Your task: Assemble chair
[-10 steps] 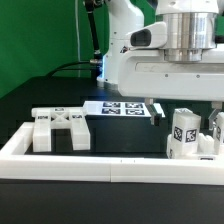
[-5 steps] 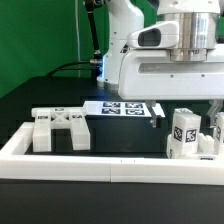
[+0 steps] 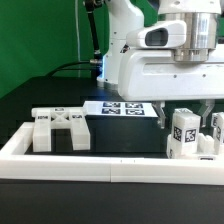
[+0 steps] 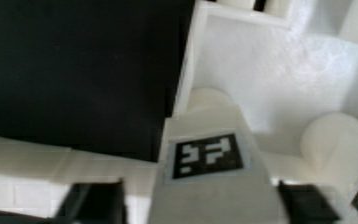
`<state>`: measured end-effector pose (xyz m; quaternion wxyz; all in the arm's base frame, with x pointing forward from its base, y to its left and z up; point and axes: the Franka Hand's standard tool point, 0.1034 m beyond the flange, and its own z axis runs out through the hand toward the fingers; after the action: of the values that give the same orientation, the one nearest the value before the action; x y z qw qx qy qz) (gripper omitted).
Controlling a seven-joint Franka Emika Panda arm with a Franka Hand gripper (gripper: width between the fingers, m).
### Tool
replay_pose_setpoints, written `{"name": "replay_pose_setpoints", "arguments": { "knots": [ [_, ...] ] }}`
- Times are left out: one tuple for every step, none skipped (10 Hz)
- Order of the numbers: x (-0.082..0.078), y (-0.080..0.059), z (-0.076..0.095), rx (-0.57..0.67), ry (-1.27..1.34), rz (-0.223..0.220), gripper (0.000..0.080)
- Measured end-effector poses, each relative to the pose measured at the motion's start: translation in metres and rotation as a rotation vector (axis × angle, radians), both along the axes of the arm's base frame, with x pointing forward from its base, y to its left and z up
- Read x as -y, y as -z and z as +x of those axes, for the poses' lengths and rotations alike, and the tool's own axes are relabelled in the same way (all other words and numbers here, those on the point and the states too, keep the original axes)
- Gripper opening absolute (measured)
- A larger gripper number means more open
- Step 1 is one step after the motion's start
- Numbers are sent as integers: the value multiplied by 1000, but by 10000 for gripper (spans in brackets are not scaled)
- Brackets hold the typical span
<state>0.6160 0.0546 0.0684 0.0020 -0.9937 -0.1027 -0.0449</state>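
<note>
Your chair is partly put together on the bench [image 3: 45,100]. One upright chair block [image 3: 184,133] stands directly beneath the hand [image 3: 182,111]. In the wrist view its tagged face sits between the two fingers [image 4: 94,200]. The hand is spread wide and has hold of nothing: one finger is clear of the block, with dark bench showing in the gap. The other finger is just beside the block's opposite edge, and the blur there keeps you from judging whether it touches.

A second chair block [image 3: 217,134], also upright and tagged, stands just beside the first, on the hand's side toward the exterior view's right. The flat chair piece [image 3: 60,128] lies well away from the hand, toward the exterior view's left, with tags on its upper faces. The marker board [image 3: 122,107] lies flat on the bench behind the hand. The long white rail [image 3: 100,162] runs across in front of the hand, close to all three parts.
</note>
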Motion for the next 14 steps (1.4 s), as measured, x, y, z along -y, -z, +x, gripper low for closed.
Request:
{"name": "replay_pose_setpoints", "arguments": {
  "knots": [
    [0, 0, 0, 0, 1, 0, 288],
    [0, 0, 0, -1, 10, 1, 289],
    [0, 0, 0, -1, 24, 3, 289],
    [0, 1, 0, -2, 93, 9, 289],
    [1, 1, -1, -4, 207, 22, 289],
    [2, 1, -1, -5, 299, 33, 289],
    [2, 1, -1, -6, 372, 41, 289],
    [2, 1, 0, -9, 504, 56, 289],
    [1, 1, -1, -12, 604, 66, 291],
    [0, 2, -1, -17, 693, 75, 291],
    [-1, 2, -1, -21, 812, 88, 291],
    [-2, 2, -1, -22, 902, 95, 291],
    [-3, 2, 0, -24, 986, 103, 291],
    [-6, 2, 2, -25, 1111, 115, 291]
  ]
}}
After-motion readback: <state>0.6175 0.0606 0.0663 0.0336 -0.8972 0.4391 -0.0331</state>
